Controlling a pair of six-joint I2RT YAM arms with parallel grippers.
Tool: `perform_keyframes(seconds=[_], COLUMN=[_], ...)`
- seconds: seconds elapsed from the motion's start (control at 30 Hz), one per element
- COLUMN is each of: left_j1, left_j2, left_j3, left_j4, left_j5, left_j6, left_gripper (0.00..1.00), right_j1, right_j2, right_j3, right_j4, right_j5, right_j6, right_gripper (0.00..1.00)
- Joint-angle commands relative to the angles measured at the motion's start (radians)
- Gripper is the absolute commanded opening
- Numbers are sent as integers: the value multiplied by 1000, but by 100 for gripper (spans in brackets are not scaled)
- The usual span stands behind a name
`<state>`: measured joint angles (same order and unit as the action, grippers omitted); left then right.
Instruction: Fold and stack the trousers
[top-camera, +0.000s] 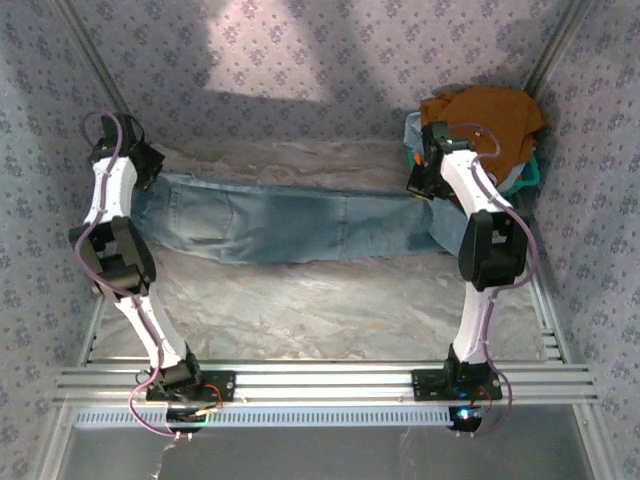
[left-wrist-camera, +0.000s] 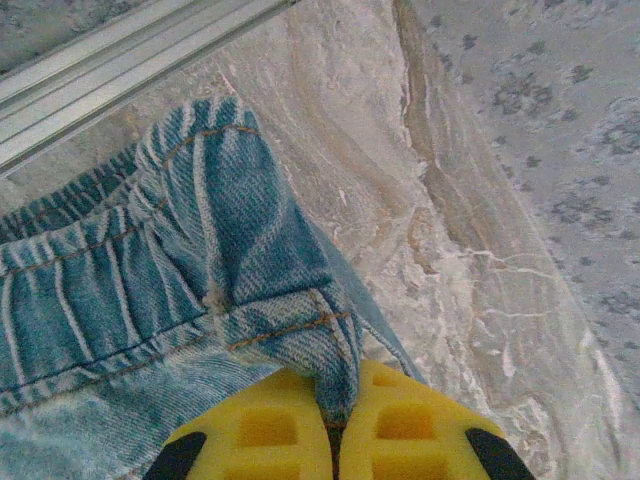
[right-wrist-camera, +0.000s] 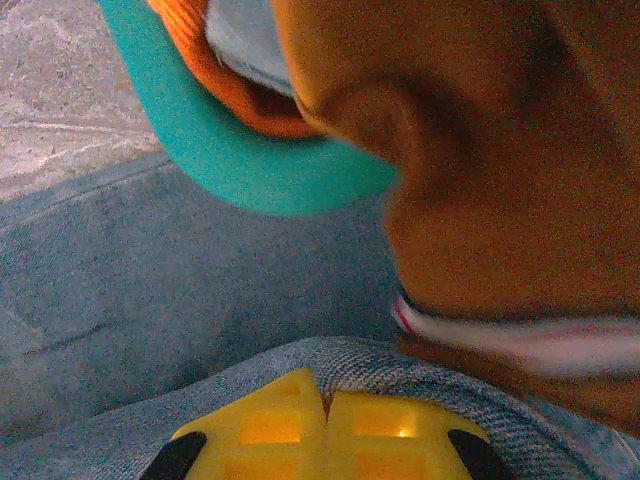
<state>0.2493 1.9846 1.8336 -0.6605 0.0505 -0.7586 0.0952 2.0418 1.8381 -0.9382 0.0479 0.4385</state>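
Held up over the far half of the marbled table (top-camera: 300, 310) are the light blue faded denim trousers (top-camera: 300, 225), their long axis running left to right, the broader end pointing left. At that end the left claw (left-wrist-camera: 335, 395) is clamped tight on a bunched, orange-stitched edge of the denim, the cloth rising in ridges from its yellow pads (left-wrist-camera: 265, 425). At the other end the right claw (right-wrist-camera: 326, 395) is closed on a fold of the same denim, just beside an orange-brown garment with white striped trim (right-wrist-camera: 480, 200), in a teal basket.
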Motion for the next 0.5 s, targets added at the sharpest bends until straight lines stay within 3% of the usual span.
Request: perform_keyframes(seconds=[0.0,0.07,0.13,0.17,0.2,0.27,0.37,0.47], left_j1=[4,3,1,-2,-4,-9,-18,-25], left_j2=[60,114,164,195,227,273,269,190], left_j3=[112,197,252,292,329,383,376,283], left_j4=[-13,-64,-79,-101,-128,-172,-181,-150], left_j5=[-54,-58,-52,-47,-36,-13,-2,-2], left_j6=[52,55,61,63,70,87,117,111], left_gripper=[0,0,0,4,21,54,77,81], right_j1=[-6,-8,-7,-4,1,18,65,127], right_j2=[34,53,88,110,130,144,99,42], right_j3=[78,104,153,185,218,252,240,221], right_j4=[-27,-20,-36,-57,-83,-120,-123,-138], right_j5=[89,88,87,83,80,84,111,191], right_j6=[-57,-71,-76,-78,-79,-74,-77,-85], right_gripper=[0,0,6,14,29,42,53,59])
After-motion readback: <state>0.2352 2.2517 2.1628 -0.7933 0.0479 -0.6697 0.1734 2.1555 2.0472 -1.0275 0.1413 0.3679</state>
